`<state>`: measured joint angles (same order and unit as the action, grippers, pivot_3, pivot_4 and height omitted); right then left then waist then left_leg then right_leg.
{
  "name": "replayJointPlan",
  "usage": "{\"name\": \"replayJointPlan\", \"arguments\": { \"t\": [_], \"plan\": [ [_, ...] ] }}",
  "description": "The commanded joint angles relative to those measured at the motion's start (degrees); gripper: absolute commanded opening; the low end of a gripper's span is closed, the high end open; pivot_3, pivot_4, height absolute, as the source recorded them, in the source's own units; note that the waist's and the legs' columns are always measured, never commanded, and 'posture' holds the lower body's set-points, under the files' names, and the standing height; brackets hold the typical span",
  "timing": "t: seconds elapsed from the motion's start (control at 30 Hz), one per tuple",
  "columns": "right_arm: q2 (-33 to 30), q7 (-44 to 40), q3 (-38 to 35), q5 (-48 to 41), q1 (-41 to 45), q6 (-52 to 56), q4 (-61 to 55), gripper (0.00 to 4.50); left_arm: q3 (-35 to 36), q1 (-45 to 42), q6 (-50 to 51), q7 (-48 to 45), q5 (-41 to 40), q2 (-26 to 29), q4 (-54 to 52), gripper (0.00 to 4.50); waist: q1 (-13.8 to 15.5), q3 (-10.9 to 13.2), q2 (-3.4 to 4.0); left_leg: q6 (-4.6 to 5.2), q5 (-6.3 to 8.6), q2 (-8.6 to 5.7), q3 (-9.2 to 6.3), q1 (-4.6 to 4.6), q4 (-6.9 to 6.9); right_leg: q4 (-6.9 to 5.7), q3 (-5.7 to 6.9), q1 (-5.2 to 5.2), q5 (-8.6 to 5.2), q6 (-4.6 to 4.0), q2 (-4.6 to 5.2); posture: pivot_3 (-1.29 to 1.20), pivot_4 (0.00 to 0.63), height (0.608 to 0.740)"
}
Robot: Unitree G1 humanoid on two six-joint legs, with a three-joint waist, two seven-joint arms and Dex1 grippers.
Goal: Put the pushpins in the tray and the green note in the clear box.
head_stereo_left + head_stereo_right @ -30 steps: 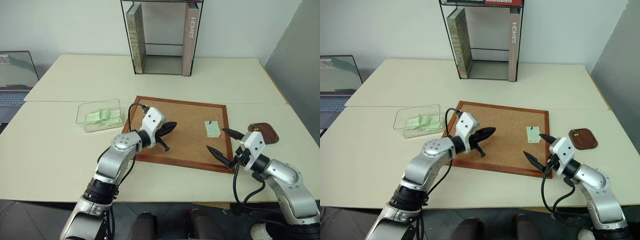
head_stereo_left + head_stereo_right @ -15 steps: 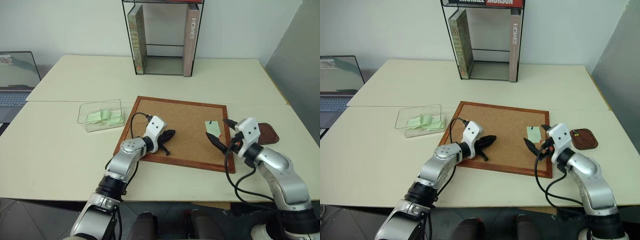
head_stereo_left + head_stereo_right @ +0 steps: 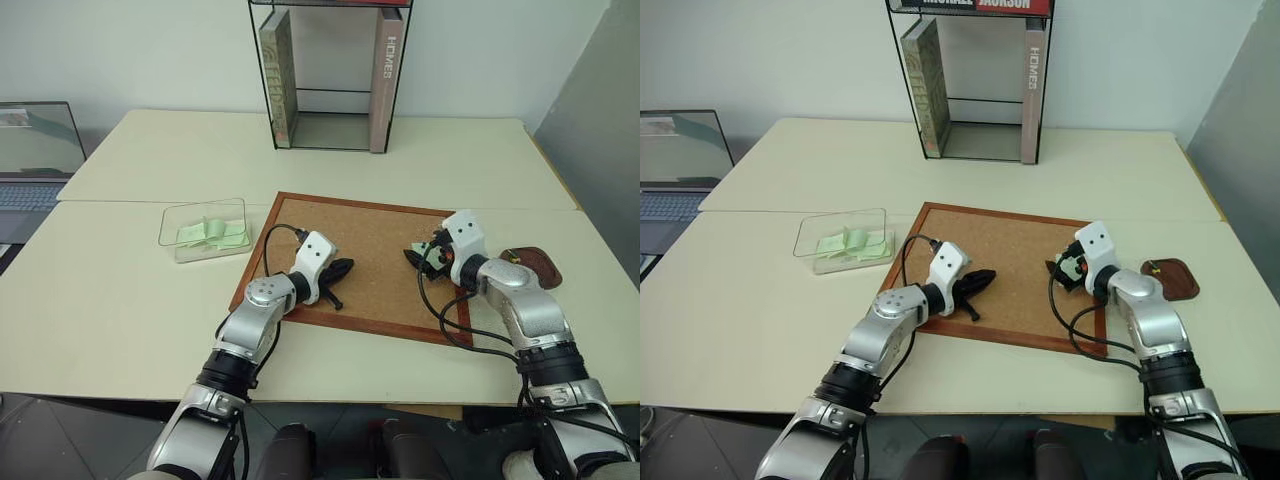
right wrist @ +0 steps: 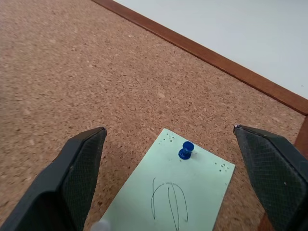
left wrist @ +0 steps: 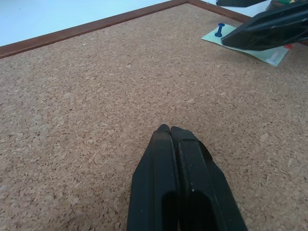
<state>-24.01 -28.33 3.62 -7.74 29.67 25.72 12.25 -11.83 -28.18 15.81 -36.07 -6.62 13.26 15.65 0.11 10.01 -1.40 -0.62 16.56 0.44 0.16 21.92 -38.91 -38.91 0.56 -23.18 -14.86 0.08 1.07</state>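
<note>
Over the green note (image 4: 178, 199), the right end effector (image 4: 173, 168) has arrived.

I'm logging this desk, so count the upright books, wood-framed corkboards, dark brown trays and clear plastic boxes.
Upright books: 2
Wood-framed corkboard: 1
Small dark brown tray: 1
Clear plastic box: 1
Total: 5

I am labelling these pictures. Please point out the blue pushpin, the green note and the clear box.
blue pushpin (image 4: 186, 150), right wrist view, on its plastic head.
green note (image 4: 192, 192), right wrist view, on the bare paper beside the pen mark.
clear box (image 3: 176, 214), left eye view, on its left wall.
</note>
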Motion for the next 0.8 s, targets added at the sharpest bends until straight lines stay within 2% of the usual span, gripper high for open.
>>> {"name": "replayJointPlan", "arguments": {
  "t": [0.03, 0.27, 0.6, 0.63, 0.8],
  "plan": [
    [0.04, 0.64, -1.01, 1.04, 1.53, -2.08, 0.97, 3.6, -0.54, 0.93, 0.83, -0.02, 0.53, -0.69, -0.19, 0.0, -0.01, 0.0, 0.0, 0.0, 0.0, 0.0, 0.0, 0.0, 0.0, 0.01, 0.0, 0.0, 0.0, 0.0, 0.0, 0.0, 0.15, 0.74],
    [0.43, 1.46, -0.99, 2.32, 1.48, -1.91, 1.48, 2.02, -0.48, 1.32, 1.39, 0.2, 0.68, -0.84, -0.91, 0.0, -0.11, 0.0, 0.0, 0.0, 0.0, 0.01, 0.01, 0.0, 0.0, 0.02, -0.01, 0.0, 0.0, 0.0, 0.0, 0.0, 0.15, 0.74],
    [1.13, 3.79, -1.79, 2.83, 1.76, -1.9, -1.03, 0.17, -0.47, 0.84, 2.26, 0.98, 1.95, -0.65, -0.56, 0.0, -0.12, 0.0, 0.0, 0.0, 0.0, 0.01, 0.01, 0.0, 0.01, 0.02, -0.01, -0.01, 0.0, 0.01, 0.0, 0.0, 0.15, 0.74],
    [1.16, 3.81, -1.88, 2.8, 1.74, -1.81, -1.77, 0.06, -0.45, 0.7, 2.37, 1.06, 2.08, -0.72, -0.34, 0.0, -0.13, 0.0, 0.0, 0.0, 0.0, 0.01, 0.01, 0.0, 0.01, 0.02, -0.01, -0.01, -0.01, 0.02, 0.0, 0.0, 0.15, 0.74],
    [1.26, 4.56, -2.31, 2.59, 1.27, -1.43, -5.62, 0.06, -0.6, 0.58, 2.94, 1.18, 2.59, -0.84, 0.19, 0.0, -0.21, 0.0, 0.01, 0.0, 0.0, 0.02, 0.01, 0.02, 0.02, 0.02, -0.01, -0.04, -0.02, 0.04, 0.0, 0.0, 0.15, 0.74]
  ]
}}
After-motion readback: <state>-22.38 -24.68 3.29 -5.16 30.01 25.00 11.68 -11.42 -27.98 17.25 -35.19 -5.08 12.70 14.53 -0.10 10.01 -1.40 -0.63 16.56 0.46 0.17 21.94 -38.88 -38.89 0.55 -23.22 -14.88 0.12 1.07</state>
